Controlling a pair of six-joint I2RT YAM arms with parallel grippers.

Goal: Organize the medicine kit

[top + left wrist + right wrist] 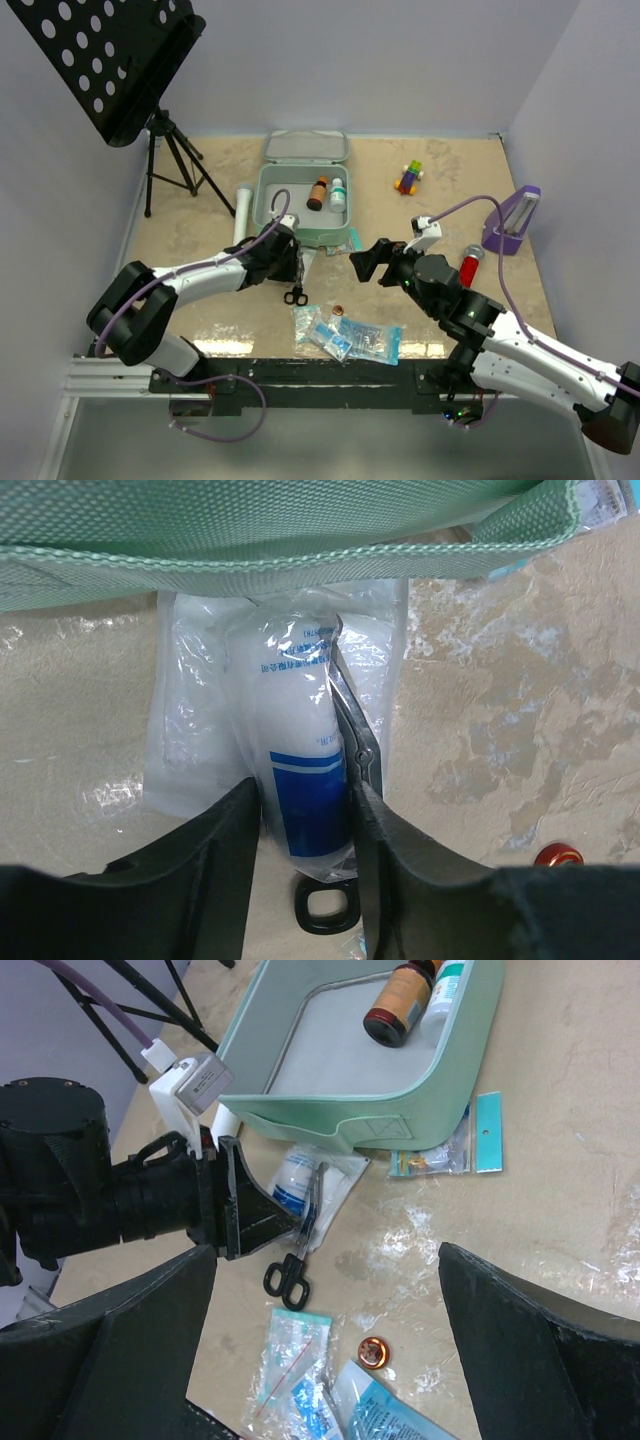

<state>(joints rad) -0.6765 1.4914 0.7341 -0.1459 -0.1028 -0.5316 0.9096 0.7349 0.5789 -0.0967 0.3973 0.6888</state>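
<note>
Tan mottled tabletop [440, 180], walled in pale panels. Black perforated music stand [110, 60] on a tripod, placed at the far left corner. The medicine kit [330, 237], mint green, is laid open at the far centre with its lid folded back; a brown bottle [317, 193] and a white bottle [338, 193] are lying side by side in its tray. Left gripper [304, 790] is set low just in front of the kit, its fingers close on either side of a white-and-blue roll in a clear packet [300, 700]; whether the packet is pinched cannot be told. Right gripper [325, 1255] is held above the tabletop with fingers spread wide, nothing between them. Purple wedge [512, 222] is at the right edge, with a red bottle [469, 268] near it. Heap of clear packets [350, 338] is at the near edge. Black scissors [305, 1230] are laid with blades across the roll packet. Small coloured toy [408, 177] is to the right of the kit. Copper cap [374, 1351] is beside the heap.
</note>
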